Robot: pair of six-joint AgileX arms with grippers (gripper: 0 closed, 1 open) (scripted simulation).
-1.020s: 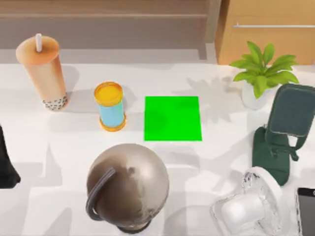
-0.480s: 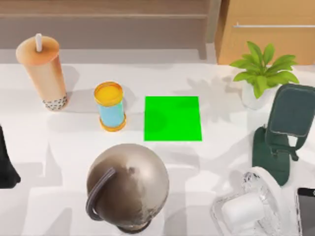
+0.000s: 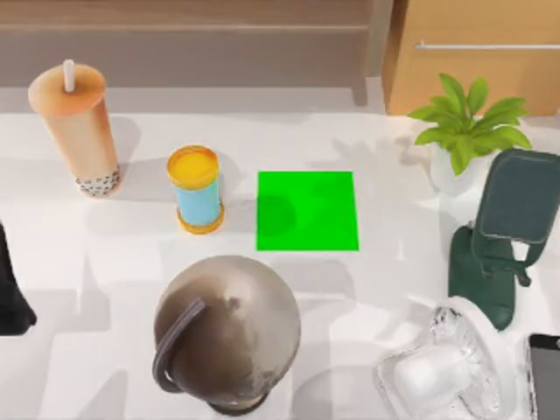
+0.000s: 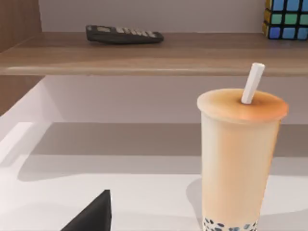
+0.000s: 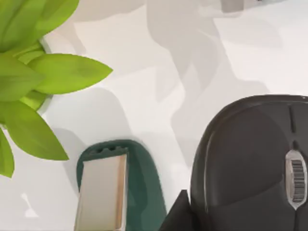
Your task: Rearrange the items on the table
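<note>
Since the mouse [image 5: 250, 163] fills your right wrist view close beneath that end effector — long axis toward 12 o'clock — use the right arm; you cannot tell its finger state.

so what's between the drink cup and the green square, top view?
In the top view, a blue can with an orange lid stands between the drink cup and the green square, apart from both.

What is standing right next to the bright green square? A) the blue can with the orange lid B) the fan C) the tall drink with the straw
A: the blue can with the orange lid stands just left of the green square in the top view.
</note>
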